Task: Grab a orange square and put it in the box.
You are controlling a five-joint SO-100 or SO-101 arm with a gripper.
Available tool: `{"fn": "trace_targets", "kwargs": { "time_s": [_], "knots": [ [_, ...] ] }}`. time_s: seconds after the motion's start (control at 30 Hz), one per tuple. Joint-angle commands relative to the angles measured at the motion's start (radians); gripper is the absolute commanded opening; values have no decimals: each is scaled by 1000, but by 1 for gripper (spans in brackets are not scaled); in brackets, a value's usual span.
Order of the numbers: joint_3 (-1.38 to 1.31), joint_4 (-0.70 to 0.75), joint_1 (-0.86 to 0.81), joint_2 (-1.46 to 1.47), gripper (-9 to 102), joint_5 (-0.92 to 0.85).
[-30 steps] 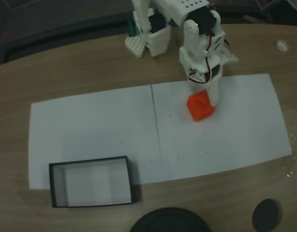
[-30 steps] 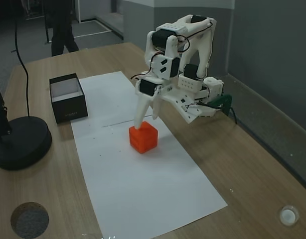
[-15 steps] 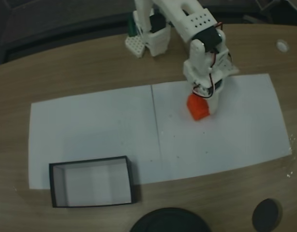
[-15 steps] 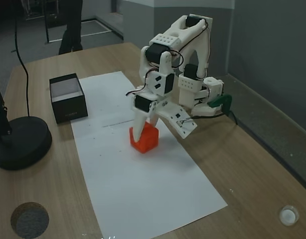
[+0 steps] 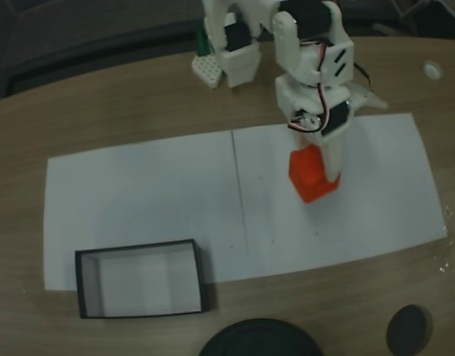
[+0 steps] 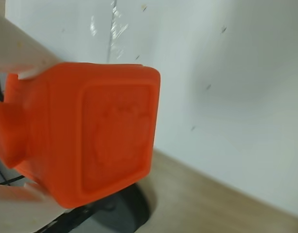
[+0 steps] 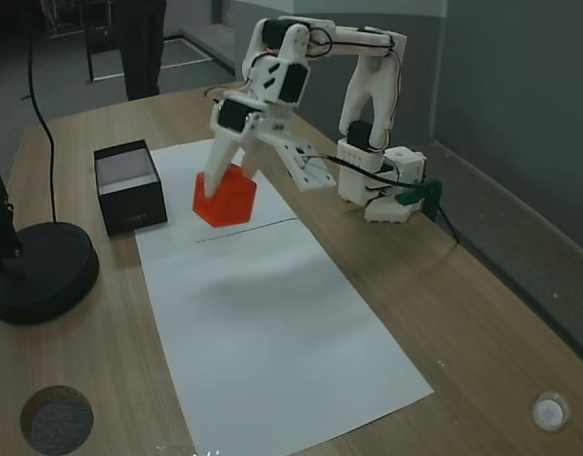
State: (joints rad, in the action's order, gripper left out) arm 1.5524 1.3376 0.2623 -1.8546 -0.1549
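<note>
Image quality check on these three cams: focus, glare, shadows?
Wrist view: orange square fills the left side at close range, slightly soft; glare streak on the white paper at the top. In a fixed view, dim, edges darkened, box legible. In another fixed view, the lifted square casts a soft shadow on the paper.

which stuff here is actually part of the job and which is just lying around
Part of the job:
- small bright orange-red cube, held off the paper in the white two-finger gripper
- shallow black-walled open box with pale inside

Just lying about:
- white paper sheets on the wooden table
- large round black stand base
- small black disc
- small white cap
</note>
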Motion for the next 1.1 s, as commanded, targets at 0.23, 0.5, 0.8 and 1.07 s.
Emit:
{"fn": "trace_targets", "kwargs": {
  "time_s": [0.23, 0.5, 0.8, 1.07],
  "knots": [
    [-804, -95, -469, 89, 9, -97],
    [-973, -100, -678, 393, 9, -41],
    [-994, -92, -680, 606, 9, -3],
    [-986, -74, -689, 698, 9, 38]
  ]
}}
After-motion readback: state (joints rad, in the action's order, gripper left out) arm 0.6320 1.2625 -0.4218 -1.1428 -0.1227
